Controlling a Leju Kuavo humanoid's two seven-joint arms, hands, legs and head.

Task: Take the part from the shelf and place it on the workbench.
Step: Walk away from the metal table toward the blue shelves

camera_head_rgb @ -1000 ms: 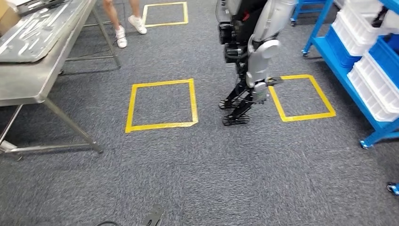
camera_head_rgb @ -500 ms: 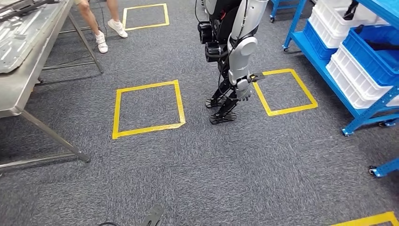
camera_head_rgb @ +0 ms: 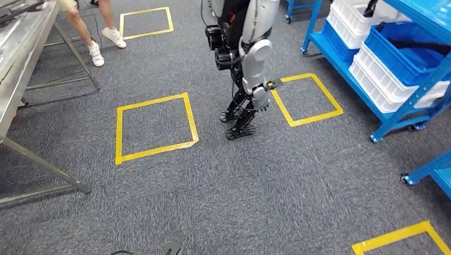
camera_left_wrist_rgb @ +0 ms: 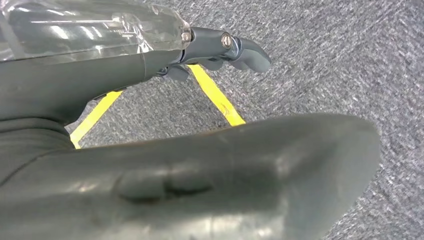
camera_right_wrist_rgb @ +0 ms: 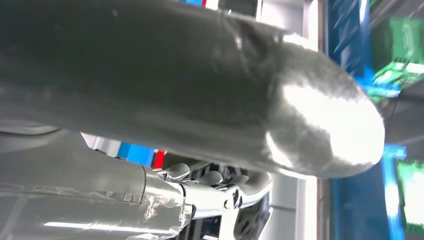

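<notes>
Left hand (camera_left_wrist_rgb: 190,150) hangs over grey carpet, thumb and fingers apart, nothing between them: open and empty. A strip of yellow tape (camera_left_wrist_rgb: 215,95) runs on the floor just beyond the fingers. Right hand (camera_right_wrist_rgb: 200,190) hangs too, its fingers loosely bent under the thumb. No object shows there, but whether it is spread or closed I can't tell.

Now the head view: the blue shelf (camera_head_rgb: 340,56) stands off to the right, stacked with white and blue bins. A dark item (camera_head_rgb: 423,49) lies in the upper blue bin (camera_head_rgb: 393,45), long axis running along the bin. That looks like the part, though it's too small to be sure. The table (camera_head_rgb: 21,53) sits far left, well apart from the shelf, with a person's legs (camera_head_rgb: 90,32) just behind it. A robot (camera_head_rgb: 247,48) stands between two yellow floor squares.

So the part is off toward the shelf, far from both hands. Blue framing shows behind the right hand, so the right arm looks the nearer one.
</notes>
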